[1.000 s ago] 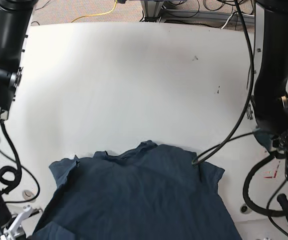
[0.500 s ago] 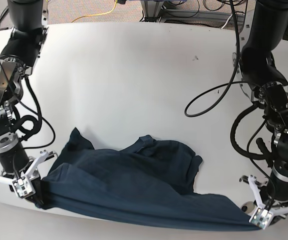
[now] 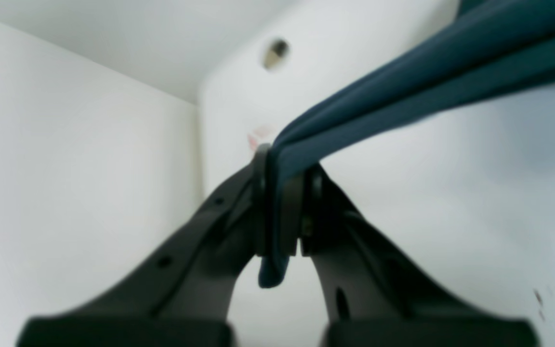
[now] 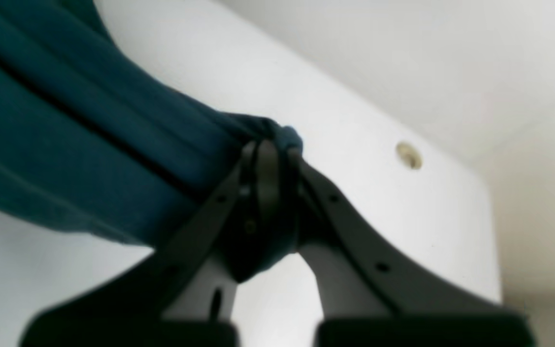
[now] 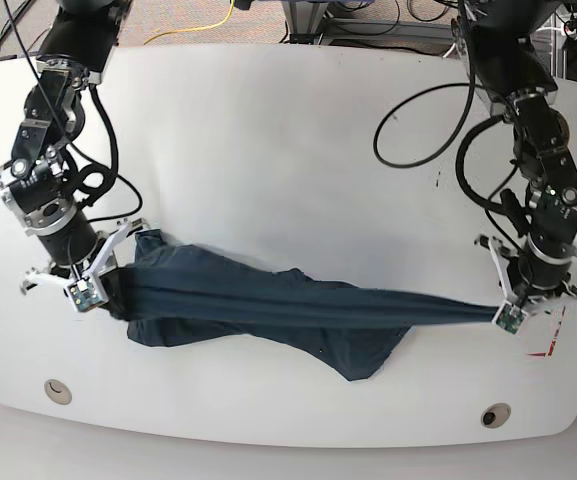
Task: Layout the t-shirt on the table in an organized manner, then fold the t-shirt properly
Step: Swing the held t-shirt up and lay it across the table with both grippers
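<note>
The dark navy t-shirt (image 5: 268,300) is stretched into a long bunched band across the near half of the white table (image 5: 268,130), with loose fabric sagging below the band. At the band's right end in the base view, my left gripper (image 5: 501,318) is shut on a fabric edge. Its wrist view shows the jaws (image 3: 282,164) pinching doubled cloth (image 3: 427,62). My right gripper (image 5: 93,290) is shut on the band's other end. Up close, gathered folds (image 4: 65,144) run out from its closed fingertips (image 4: 270,154).
Two round grommet holes (image 5: 56,390) (image 5: 495,414) sit near the table's front edge. A red tape mark (image 5: 548,345) lies just below my left gripper. Black cables (image 5: 418,110) loop over the table at the right. The floor beyond the far edge holds cords.
Both arms have swung away from the front edge, each holding a fabric corner. The t-shirt, earlier held up at the front edge, is now pulled taut between them.
</note>
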Robot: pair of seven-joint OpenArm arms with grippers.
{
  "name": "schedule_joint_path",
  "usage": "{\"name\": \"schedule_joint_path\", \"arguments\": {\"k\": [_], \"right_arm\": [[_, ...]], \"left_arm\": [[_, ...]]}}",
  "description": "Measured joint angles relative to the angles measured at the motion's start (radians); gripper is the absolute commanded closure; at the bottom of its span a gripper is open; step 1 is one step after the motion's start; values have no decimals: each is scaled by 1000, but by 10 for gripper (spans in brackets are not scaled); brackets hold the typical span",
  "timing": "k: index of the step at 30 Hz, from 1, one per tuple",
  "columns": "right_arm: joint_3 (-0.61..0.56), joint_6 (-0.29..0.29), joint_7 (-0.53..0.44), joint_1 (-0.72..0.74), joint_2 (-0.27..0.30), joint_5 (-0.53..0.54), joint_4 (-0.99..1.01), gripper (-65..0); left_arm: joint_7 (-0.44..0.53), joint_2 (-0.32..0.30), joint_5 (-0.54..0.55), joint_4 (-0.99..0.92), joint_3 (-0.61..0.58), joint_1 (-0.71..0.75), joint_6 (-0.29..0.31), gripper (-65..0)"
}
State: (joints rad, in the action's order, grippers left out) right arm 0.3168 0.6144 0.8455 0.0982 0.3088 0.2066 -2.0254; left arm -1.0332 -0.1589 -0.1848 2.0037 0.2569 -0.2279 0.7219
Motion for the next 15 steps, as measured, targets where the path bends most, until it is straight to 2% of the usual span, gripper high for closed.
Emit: {"name": "schedule_joint_path", "arguments": {"k": [7,15], "right_arm": [[-4,-9,-2,-114,-93,-4,2,-2],[-4,-11,51,-237,-161,-19,5,-2]], "left_arm": [[-8,32,-28,-2,23,191,-14,0],[-10,35,-23,-4,66,374,-9,0]]}}
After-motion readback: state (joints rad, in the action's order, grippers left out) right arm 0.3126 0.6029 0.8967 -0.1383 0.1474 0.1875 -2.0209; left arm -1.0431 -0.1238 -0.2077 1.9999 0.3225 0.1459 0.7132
